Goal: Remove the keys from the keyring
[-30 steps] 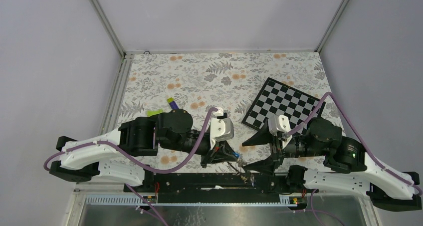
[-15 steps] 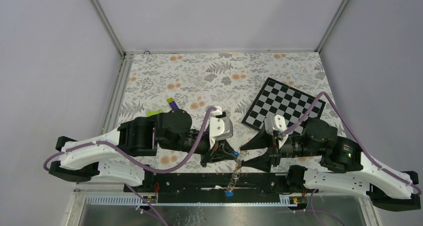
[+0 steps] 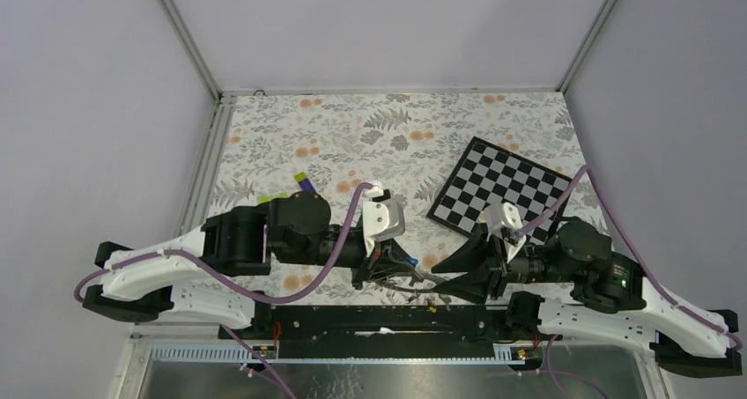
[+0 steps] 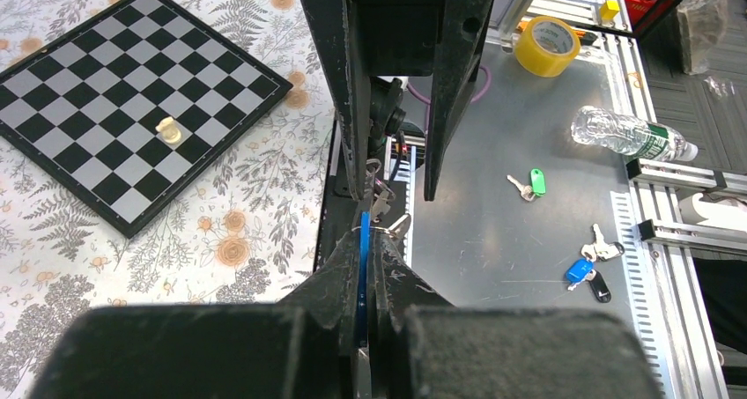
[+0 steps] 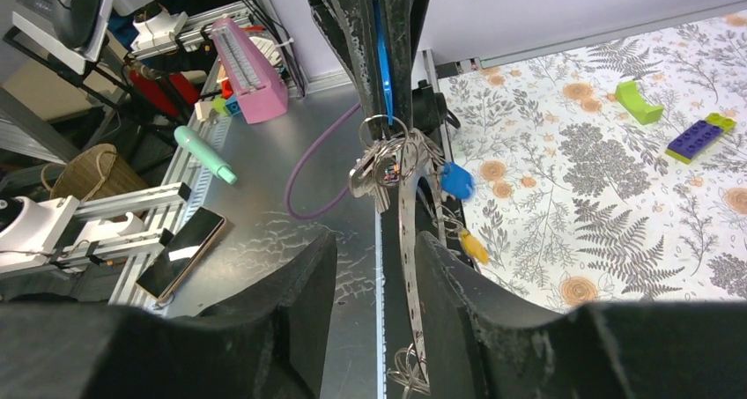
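My left gripper (image 4: pixel 368 240) is shut on a thin blue key tag (image 4: pixel 362 258); the tag also shows in the right wrist view (image 5: pixel 380 55), pinched between the left fingers. Below it, silver keys (image 5: pixel 379 166) hang on a small ring. The large flat grey keyring (image 5: pixel 410 240) hangs edge-on between the jaws of my open right gripper (image 5: pixel 374 240), close to its right finger. A blue-headed key (image 5: pixel 456 181) and a yellow one (image 5: pixel 473 245) dangle beside it. In the top view the left gripper (image 3: pixel 410 264) and right gripper (image 3: pixel 441 278) meet tip to tip over the table's near edge.
A chessboard (image 3: pixel 502 186) with a pale pawn (image 4: pixel 169 130) lies at the right. A purple block (image 3: pixel 306 182) and a green block (image 3: pixel 273 197) lie behind the left arm. On the metal shelf below lie a green-tagged key (image 4: pixel 531 183), blue and black keys (image 4: pixel 586 267), a tape roll (image 4: pixel 546 45) and a bottle (image 4: pixel 630 135).
The key bunch that dangled low over the black rail half a second ago now hangs higher between the two grippers. The right gripper has partly closed and now sits around the keyring.
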Controlling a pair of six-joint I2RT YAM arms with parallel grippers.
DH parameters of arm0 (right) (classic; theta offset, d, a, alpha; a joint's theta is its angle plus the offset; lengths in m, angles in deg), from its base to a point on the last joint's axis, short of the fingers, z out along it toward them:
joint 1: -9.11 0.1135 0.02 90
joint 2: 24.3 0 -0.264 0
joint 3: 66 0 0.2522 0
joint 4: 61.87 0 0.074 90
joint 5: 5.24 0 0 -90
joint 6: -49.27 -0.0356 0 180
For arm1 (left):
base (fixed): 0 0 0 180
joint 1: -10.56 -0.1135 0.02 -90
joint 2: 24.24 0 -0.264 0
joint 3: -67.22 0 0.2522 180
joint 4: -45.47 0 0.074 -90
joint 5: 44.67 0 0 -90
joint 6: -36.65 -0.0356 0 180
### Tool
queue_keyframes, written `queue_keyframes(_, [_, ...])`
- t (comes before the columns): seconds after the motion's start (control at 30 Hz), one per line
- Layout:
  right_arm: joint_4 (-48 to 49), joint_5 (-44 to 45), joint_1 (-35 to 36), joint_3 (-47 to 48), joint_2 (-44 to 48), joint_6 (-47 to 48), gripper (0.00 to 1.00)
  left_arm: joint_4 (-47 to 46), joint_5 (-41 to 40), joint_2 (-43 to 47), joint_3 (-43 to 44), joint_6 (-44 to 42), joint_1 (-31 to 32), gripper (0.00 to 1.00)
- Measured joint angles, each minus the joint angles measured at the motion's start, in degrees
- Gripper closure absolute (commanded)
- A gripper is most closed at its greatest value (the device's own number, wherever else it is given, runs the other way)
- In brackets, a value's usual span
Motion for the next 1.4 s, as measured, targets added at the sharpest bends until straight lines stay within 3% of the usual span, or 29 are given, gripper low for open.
queue_keyframes(0.17, [0.33, 3.04, 0.00, -1.07, 1.38, -1.11, 0.45, 0.00, -1.25, 0.00, 0.00, 0.02, 0.00, 1.00])
queue_keyframes(0.5, [2.86, 8.79, 0.00, -1.38, 6.14, -1.03, 0.48, 0.00, -2.05, 0.00, 0.00, 0.02, 0.00, 1.00])
queue_keyframes(0.73, [3.48, 6.43, 0.00, -1.70, 3.02, -1.92, 0.42, 0.00, -2.45, 0.00, 0.00, 0.04, 0.00, 1.00])
queue_keyframes(1.1, [6.78, 6.32, 0.00, -7.08, -1.57, -1.99, 0.42, 0.00, -2.40, 0.00, -0.02, 0.07, 0.00, 1.00])
queue_keyframes(1.4, [8.79, 5.20, 0.00, -6.95, 0.46, -1.42, 0.26, 0.00, -1.99, 0.00, -0.42, 0.22, 0.00, 1.00])
